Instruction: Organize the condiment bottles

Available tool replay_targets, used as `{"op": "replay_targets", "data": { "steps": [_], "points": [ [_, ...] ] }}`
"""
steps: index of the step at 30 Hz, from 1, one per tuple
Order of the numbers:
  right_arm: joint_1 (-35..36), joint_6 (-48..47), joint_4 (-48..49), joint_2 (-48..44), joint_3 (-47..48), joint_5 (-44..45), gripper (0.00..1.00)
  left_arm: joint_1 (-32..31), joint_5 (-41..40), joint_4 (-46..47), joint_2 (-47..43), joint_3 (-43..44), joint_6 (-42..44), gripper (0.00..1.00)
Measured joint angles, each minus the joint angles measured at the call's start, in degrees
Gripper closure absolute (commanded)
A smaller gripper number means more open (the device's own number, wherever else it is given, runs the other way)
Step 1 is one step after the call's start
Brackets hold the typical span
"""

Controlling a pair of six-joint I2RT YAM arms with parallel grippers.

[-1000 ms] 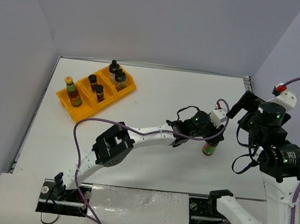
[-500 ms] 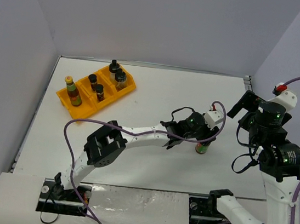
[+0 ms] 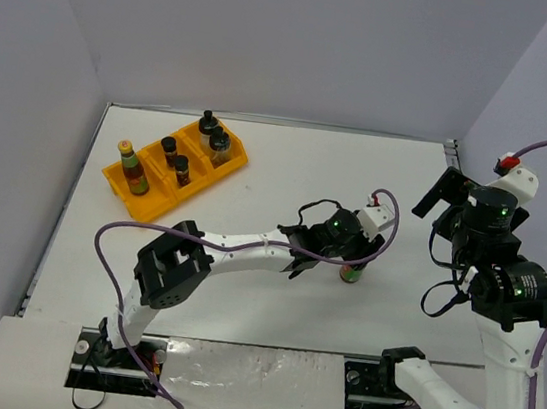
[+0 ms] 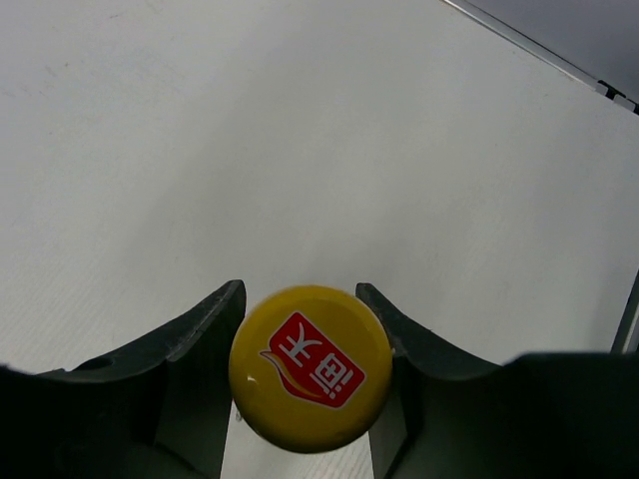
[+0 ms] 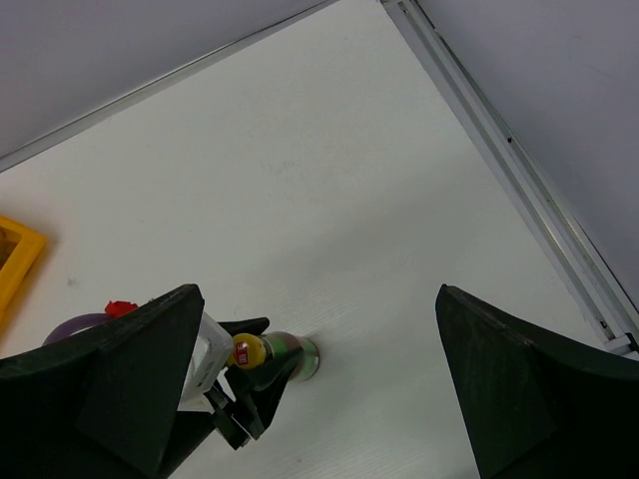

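Across the white table [image 3: 290,156] my left arm has swung leftward and a little nearer since a second ago, bringing the slim sauce bottle [image 3: 350,272] with it. It is heading towards the orange tray [image 3: 151,217], well apart at the far left, where the other five bottles [image 3: 181,169] stand in their compartments. My right gripper [image 5: 318,319] hangs spread wide with nothing in it. My left gripper [image 4: 300,299] is clamped on the bottle's neck just under the yellow cap [image 4: 310,366]. The risk, I judge, lies in that narrow hold: the body could swing or slip, its base could catch the table, or it could knock the sauce bottle already in the tray. My left wrist camera shows only cap and fingers [image 4: 200,339]. The right wrist camera shows the green-labelled body slanting below them, though not whether its base clears the table.
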Motion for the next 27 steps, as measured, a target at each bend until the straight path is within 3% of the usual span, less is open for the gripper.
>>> {"op": "replay_targets", "data": {
  "steps": [5,13,27],
  "points": [
    [0.0,0.0,0.1,0.0,-0.4,0.0,0.00,0.7,-1.9,-0.8,-4.9,-5.8,0.3,1.00],
    [0.0,0.0,0.9,0.0,-1.9,-0.1,0.00,3.3,-4.6,-3.9,-11.3,-7.9,2.4,1.00],
    [0.0,0.0,2.2,0.0,-4.4,-1.2,0.00,14.0,-6.4,-6.7,-26.7,-18.4,2.6,1.00]
  ]
}}
